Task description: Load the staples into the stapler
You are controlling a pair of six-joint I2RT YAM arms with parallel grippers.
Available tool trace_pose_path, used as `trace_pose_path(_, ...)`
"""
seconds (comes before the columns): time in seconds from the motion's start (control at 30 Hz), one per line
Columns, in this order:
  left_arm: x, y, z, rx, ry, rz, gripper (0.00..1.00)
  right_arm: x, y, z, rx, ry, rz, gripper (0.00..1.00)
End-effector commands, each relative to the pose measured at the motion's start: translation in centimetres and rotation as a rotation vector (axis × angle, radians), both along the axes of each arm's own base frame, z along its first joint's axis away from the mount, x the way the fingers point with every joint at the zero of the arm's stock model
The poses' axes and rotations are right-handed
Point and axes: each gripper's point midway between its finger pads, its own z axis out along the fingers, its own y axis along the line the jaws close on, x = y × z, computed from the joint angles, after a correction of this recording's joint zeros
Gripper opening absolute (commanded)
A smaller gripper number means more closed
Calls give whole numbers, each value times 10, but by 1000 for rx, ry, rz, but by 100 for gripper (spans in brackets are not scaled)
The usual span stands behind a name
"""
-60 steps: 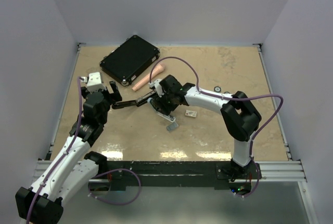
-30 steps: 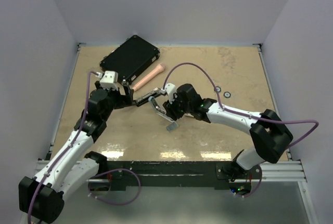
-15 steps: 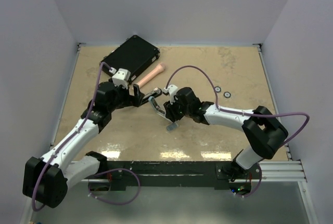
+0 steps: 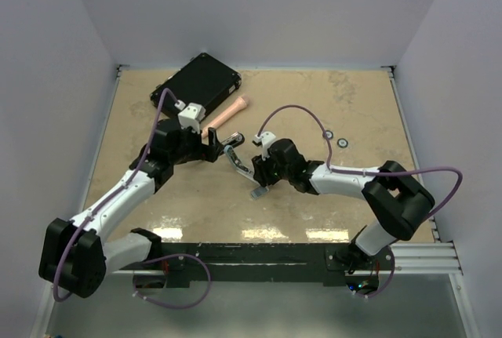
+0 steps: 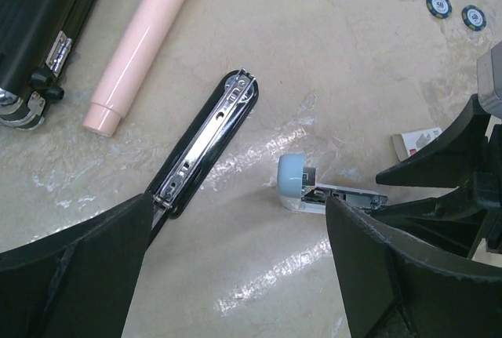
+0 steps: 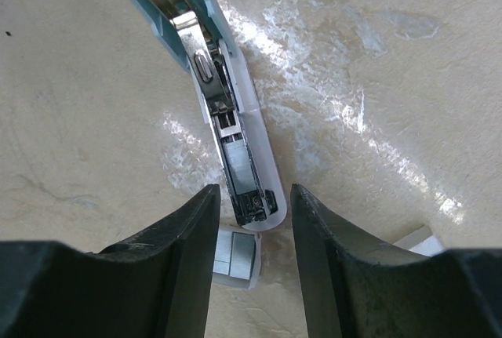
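A light-blue stapler (image 6: 223, 118) lies open on the table with its metal magazine facing up; it also shows in the top view (image 4: 241, 167) and the left wrist view (image 5: 314, 189). The staples (image 6: 235, 253), a small grey ribbed block on a white holder, lie just off the magazine's end, between my right fingers. My right gripper (image 6: 255, 205) is open and straddles that end, holding nothing. A black stapler (image 5: 205, 142) lies open beside it. My left gripper (image 5: 243, 275) is open and empty, its left finger (image 5: 70, 275) over the black stapler's near end.
A pink cylinder (image 5: 145, 48) and a black case (image 4: 196, 87) lie at the back left. Two small black rings (image 5: 451, 9) lie to the right. A small white and red box (image 5: 420, 142) sits by my right gripper.
My left gripper has moved right along the black stapler towards the blue one. My right arm has swung its elbow out to the right and its gripper has settled over the blue stapler's end.
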Motion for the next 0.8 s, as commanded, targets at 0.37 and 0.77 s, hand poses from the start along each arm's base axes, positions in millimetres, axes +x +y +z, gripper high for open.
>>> trace_pose_path(0.37, 13, -31, 10, -43, 8, -67, 94, -1, 10, 15, 114, -84, 19, 40)
trace_pose_path(0.77, 15, -30, -6, 31, 64, -9, 89, 0, 20, 18, 129, -135, 48, 33)
